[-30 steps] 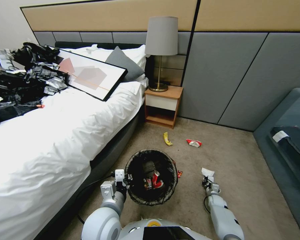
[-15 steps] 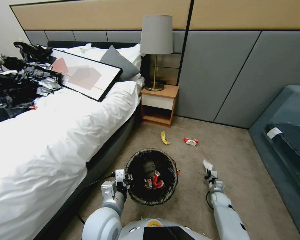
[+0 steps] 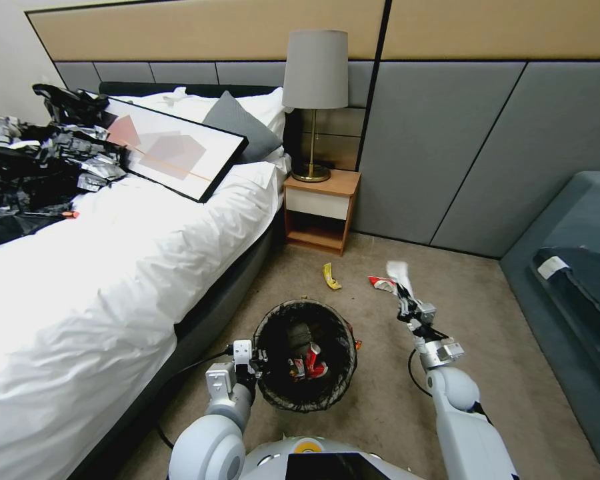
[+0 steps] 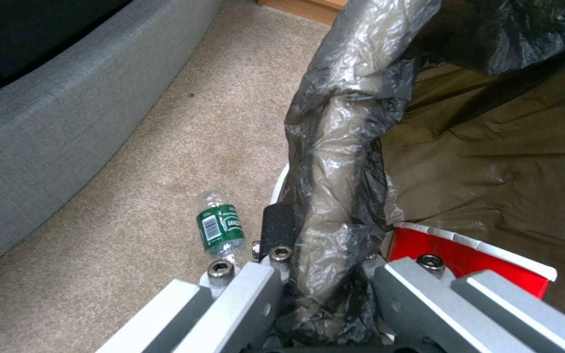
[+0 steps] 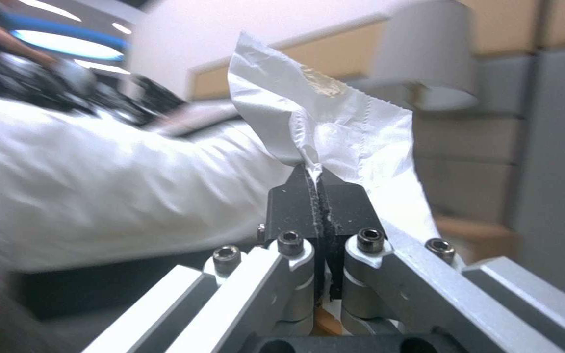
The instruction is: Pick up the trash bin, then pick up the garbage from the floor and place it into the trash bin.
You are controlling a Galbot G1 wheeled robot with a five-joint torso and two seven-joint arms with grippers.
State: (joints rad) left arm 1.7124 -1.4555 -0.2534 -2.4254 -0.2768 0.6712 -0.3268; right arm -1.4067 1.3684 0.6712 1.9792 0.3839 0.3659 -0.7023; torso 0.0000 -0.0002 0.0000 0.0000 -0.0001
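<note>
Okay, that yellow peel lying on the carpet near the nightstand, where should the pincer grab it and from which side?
Probably from straight above: the yellow peel lies flat on open carpet, apart from the red-and-white wrapper. Close across its narrow width near the middle. The right pincer would be nearer, but is shut on the white tissue.

The bin (image 3: 305, 355) is held up by the left gripper over the carpet (image 3: 500, 373) right of the bed (image 3: 113, 280); a peel (image 3: 331, 276) and wrapper (image 3: 381, 284) lie beyond it, before the nightstand (image 3: 321, 210)
</note>
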